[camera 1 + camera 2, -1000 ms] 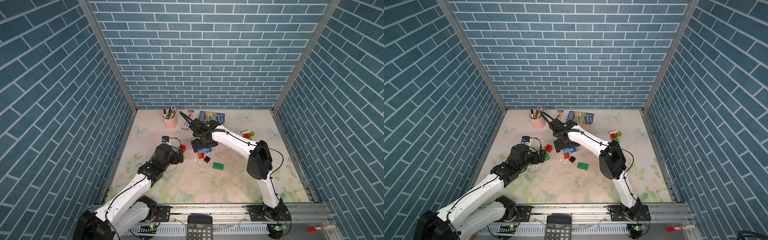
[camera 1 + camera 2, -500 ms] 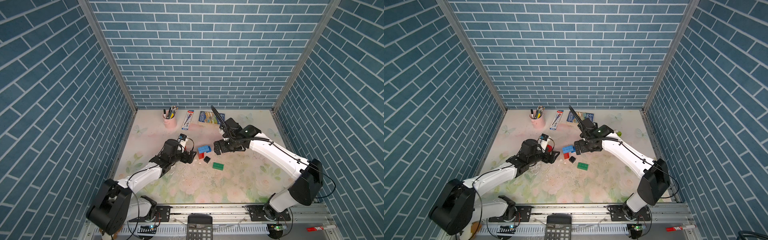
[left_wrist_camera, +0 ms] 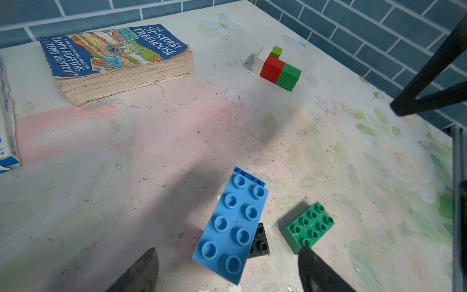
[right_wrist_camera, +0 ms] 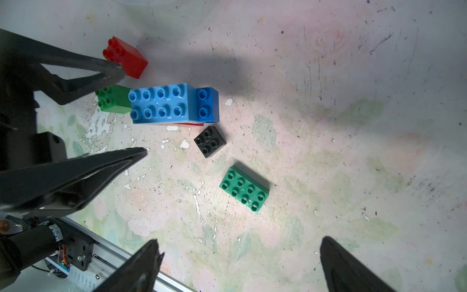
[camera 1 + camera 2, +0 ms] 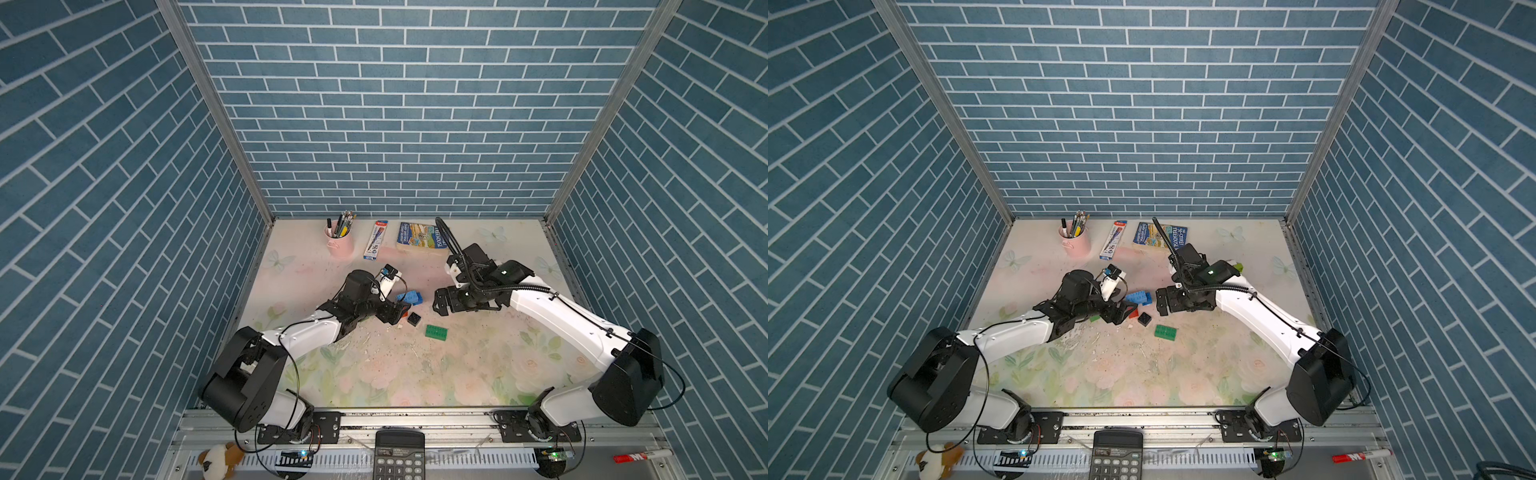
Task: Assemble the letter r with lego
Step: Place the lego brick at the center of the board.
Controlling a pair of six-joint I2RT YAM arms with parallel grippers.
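The lego lies mid-table. A light blue long brick [image 4: 161,103] sits on a dark blue brick [image 4: 207,103], with red showing under them. Round this stack lie a black square brick [image 4: 209,141], a green long brick [image 4: 243,193], a green square brick [image 4: 113,99] and a red brick [image 4: 126,58]. My left gripper [image 3: 228,249] is open, and the light blue brick's near end [image 3: 230,225] lies between its fingers, untouched. My right gripper [image 5: 437,305] hangs open and empty just right of the stack [image 5: 409,297]. A white, red, green and lime cluster [image 3: 275,65] stands farther back right.
At the back stand a pink pen cup [image 5: 338,243], a slim box [image 5: 375,241] and a paperback book [image 5: 419,241]. Blue brick-pattern walls close in three sides. A metal rail [image 5: 415,417] runs along the front edge, with a calculator [image 5: 399,455] below it.
My right arm has drawn back to the right, away from the blue stack. My left arm has reached in from the left to the stack, and its jaws have narrowed a little.
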